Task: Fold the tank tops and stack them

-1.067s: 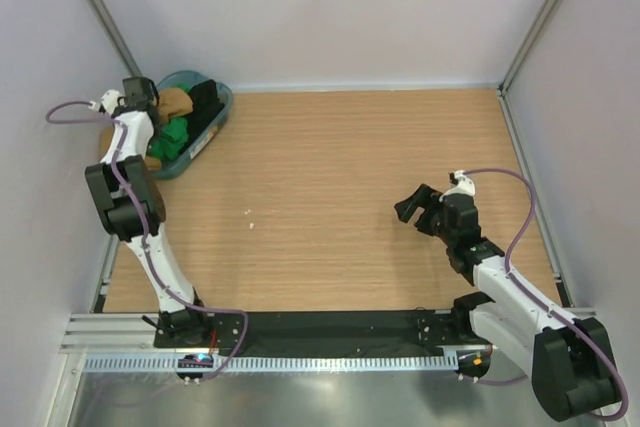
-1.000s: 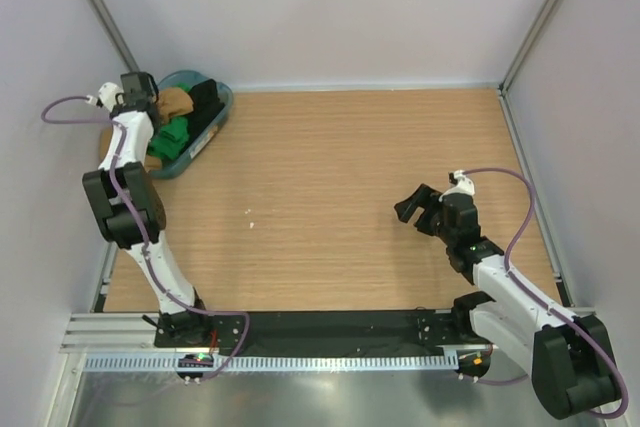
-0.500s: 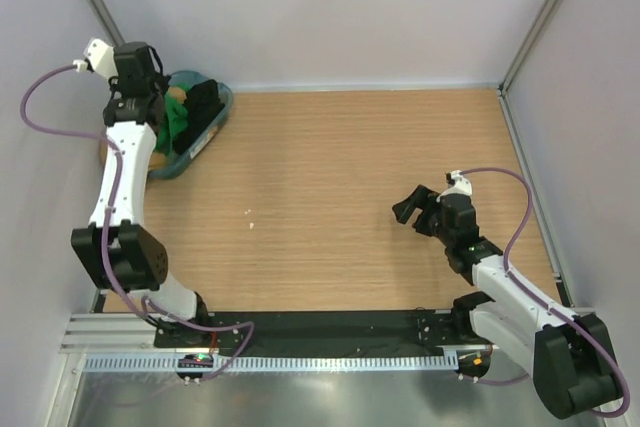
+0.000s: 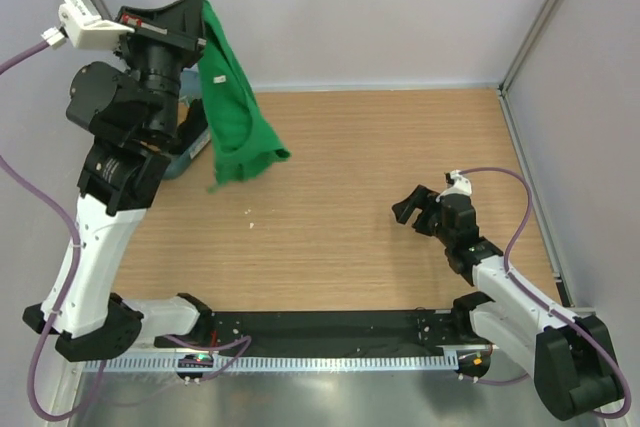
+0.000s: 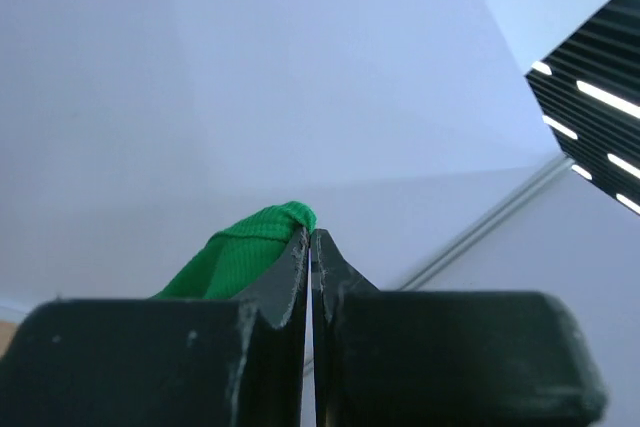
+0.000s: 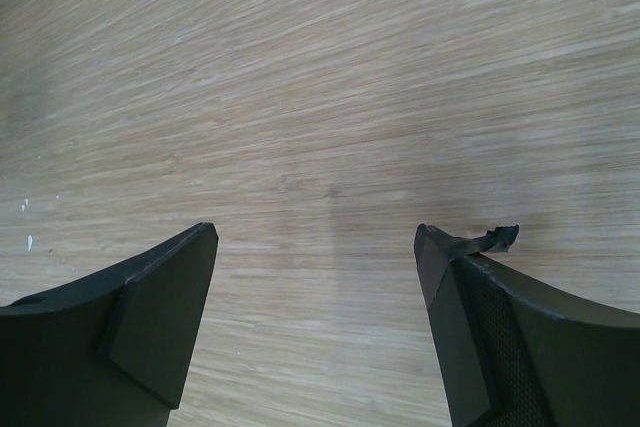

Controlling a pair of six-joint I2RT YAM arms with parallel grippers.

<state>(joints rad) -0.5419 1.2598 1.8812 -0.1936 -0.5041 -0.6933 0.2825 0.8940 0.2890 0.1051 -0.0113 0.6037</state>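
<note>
pickup step: our left fingers (image 5: pixel 283 282) clamp the green tank top (image 4: pixel 232 117), right fingers (image 6: pixel 160 297) apart; next we spread it on the desk (image 4: pixel 350 167).

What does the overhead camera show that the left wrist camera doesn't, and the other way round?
Only the overhead view: the whole green tank top hanging from the left claw over the wooden table, and the right claw standing open. Only the left wrist view: its fingers pressed together, up close, on a green fold. Both: green cloth pinched in that claw.
</note>
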